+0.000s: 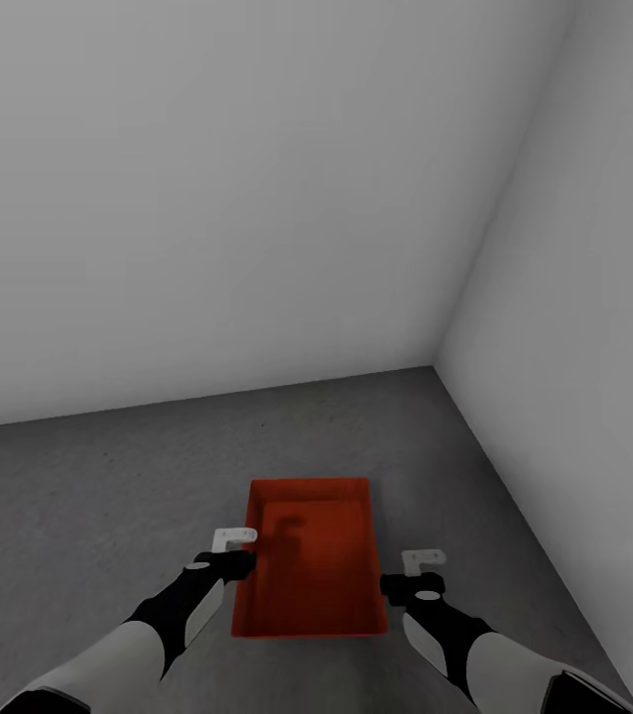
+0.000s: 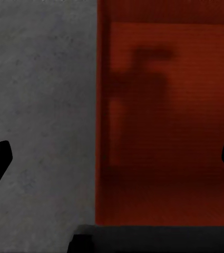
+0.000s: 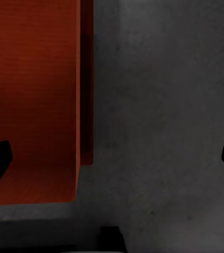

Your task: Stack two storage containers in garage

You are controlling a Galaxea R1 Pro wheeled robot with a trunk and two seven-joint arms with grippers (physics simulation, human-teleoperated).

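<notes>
No writing, labels or brand marks readable on anything. Two orange-red storage containers sit stacked on the dark grey concrete floor [image 1: 108,496] in a corner of plain white-grey walls [image 1: 207,198], open top up, the upper one's inside bare with a shadow across its bottom. Its long axis runs straight away from the robot toward the back wall; the short near end is closest to the arms. Left hand [image 1: 234,536] hangs just beside the upper container's left long wall, over the rim edge, fingers spread wide, released, gripping nothing. Right hand [image 1: 423,559] sits just off the right long wall, apart from it, over bare floor, also spread and released. Left wrist view: container [image 2: 164,116] interior and floor [image 2: 38,105] split between the fingers. Right wrist view: containers' walls [image 3: 32,95] beside floor [image 3: 159,105].
</notes>
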